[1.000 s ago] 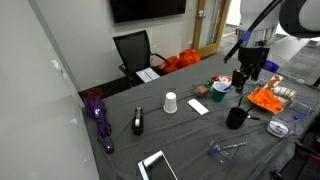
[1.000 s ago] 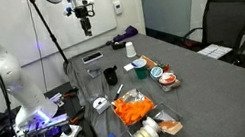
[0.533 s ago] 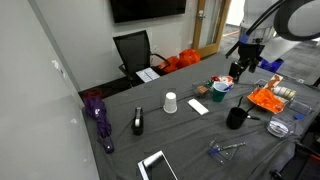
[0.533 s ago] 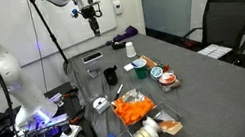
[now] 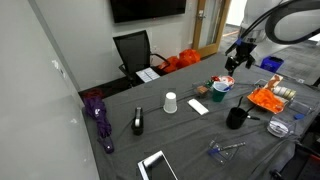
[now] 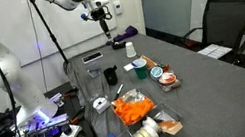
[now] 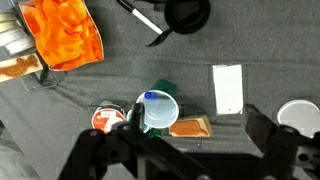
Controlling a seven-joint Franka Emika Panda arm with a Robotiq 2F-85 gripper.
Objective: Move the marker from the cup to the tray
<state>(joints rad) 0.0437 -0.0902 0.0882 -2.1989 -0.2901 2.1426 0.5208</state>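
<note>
Cups, three: teal cup (image 5: pixel 220 88), white cup (image 5: pixel 170 102), black cup (image 5: pixel 236 117). Tray (image 5: pixel 262 99), one. Chair (image 5: pixel 133 50), one. Screen (image 5: pixel 147 8), one. Umbrella (image 5: pixel 98 112), one. Card (image 5: pixel 198 107), one.

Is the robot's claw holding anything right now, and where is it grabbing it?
Nothing is held. The claw is open and empty, hanging in the air above the teal cup.

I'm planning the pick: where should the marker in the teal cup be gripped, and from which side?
Likely the marker's upper end at the cup rim, from straight above: it stands inside the cup, whose wall blocks any sideways approach.
</note>
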